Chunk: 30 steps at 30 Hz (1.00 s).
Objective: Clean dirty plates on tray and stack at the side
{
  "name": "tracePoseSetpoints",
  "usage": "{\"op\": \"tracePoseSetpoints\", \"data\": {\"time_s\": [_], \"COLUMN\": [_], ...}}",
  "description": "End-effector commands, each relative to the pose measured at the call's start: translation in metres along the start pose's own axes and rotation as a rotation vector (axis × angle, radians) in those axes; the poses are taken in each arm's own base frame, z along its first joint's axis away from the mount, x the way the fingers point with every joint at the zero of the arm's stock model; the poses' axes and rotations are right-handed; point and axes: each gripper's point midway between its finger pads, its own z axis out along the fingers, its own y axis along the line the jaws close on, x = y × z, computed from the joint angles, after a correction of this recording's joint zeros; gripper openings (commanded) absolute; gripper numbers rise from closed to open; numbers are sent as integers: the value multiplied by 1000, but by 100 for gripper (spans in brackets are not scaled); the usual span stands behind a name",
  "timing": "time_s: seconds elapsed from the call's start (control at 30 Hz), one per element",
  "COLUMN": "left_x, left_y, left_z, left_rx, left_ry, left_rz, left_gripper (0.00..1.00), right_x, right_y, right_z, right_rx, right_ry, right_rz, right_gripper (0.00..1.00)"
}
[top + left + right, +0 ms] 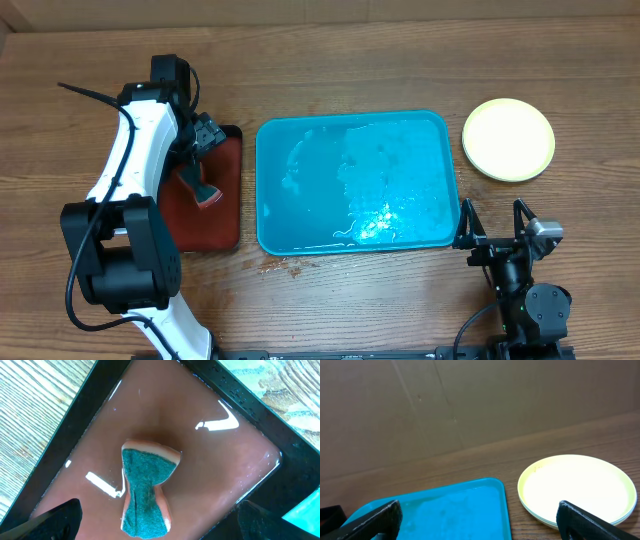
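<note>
Left end effector (160,506): fingers spread wide, gripping nothing. Sponge (145,491) lies flat between and just ahead of fingers, on wet dark red tray (240,460). Likely parking spot for cleaning tool, keeping drips off surface (350,60).

Right end effector (479,507): wide, empty. Blue tray (450,510) ahead-left of it, bare, water film only. Plate stack (577,487) ahead-right, beside tray, yellow-green plate on top. Plate count not resolvable.

Judgement: cleaning and stacking appear complete.
</note>
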Motion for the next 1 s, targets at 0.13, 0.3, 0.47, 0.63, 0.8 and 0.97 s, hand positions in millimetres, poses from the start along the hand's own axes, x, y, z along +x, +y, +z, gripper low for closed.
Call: {"op": "tracePoseSetpoints", "data": {"time_s": [0.13, 0.3, 0.47, 0.63, 0.8, 0.97], "left_x": [23, 36, 13, 33, 75, 98], "left_y": [25, 39, 7, -50, -31, 2], "left_z": [-14, -47, -82, -125, -136, -139], "left_rx": [-75, -75, 134, 477, 539, 516], "left_ry": [99, 104, -135, -422, -549, -616], "left_rz": [144, 172, 306, 782, 961, 941], "left_gripper": [100, 100, 100, 100, 100, 100], "right_x": [2, 2, 2, 2, 2, 2], "right_y": [-1, -1, -1, -1, -1, -1], "right_z": [0, 0, 0, 0, 0, 0], "right_rx": [1, 1, 1, 1, 1, 1], "right_ry": [-4, -4, -4, -4, -4, -4], "right_rz": [1, 1, 1, 1, 1, 1], "right_gripper": [100, 100, 100, 100, 100, 100]}}
